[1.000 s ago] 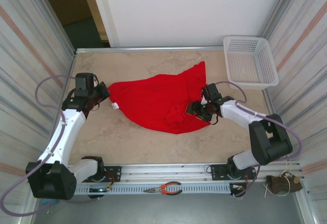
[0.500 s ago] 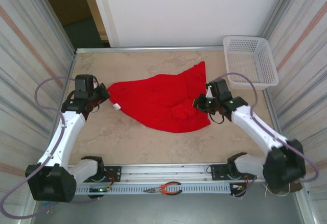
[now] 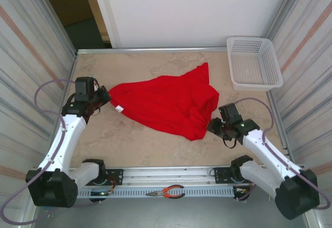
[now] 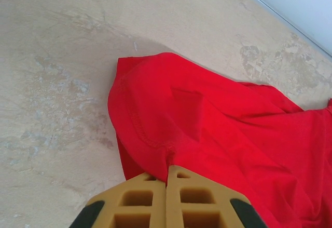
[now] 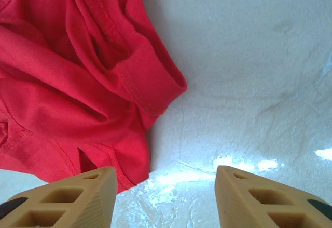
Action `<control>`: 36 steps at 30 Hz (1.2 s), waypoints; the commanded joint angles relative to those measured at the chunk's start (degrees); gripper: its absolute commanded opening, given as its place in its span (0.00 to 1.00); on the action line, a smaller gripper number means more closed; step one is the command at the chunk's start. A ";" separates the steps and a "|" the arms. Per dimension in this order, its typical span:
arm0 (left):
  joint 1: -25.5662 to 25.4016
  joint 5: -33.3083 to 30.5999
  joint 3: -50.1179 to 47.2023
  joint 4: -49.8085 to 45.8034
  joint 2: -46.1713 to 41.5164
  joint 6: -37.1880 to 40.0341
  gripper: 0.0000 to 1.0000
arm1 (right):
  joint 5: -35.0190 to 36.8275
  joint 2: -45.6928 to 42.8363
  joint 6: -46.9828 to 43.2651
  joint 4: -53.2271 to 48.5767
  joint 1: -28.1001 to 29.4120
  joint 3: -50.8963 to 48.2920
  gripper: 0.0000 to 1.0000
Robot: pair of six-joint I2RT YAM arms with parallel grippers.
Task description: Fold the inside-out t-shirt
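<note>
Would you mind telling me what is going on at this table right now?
A robot is handling a red t-shirt, which lies crumpled and not yet folded on the table. The left end effector is shut on the shirt's edge at its left side. The right end effector is open beside the shirt's near right corner, holding nothing.

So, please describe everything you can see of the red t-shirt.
The plain bright red cloth t-shirt lies crumpled and wrinkled on the beige table, stitched seams showing, a small pale tag near its left end. The shut left end effector pinches that end; the open right end effector stands beside its hemmed right edge.
</note>
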 commanded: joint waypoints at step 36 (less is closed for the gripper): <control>1.53 0.13 0.14 -1.58 -2.94 1.34 0.00 | 15.72 22.02 -8.09 -4.57 15.18 20.25 0.00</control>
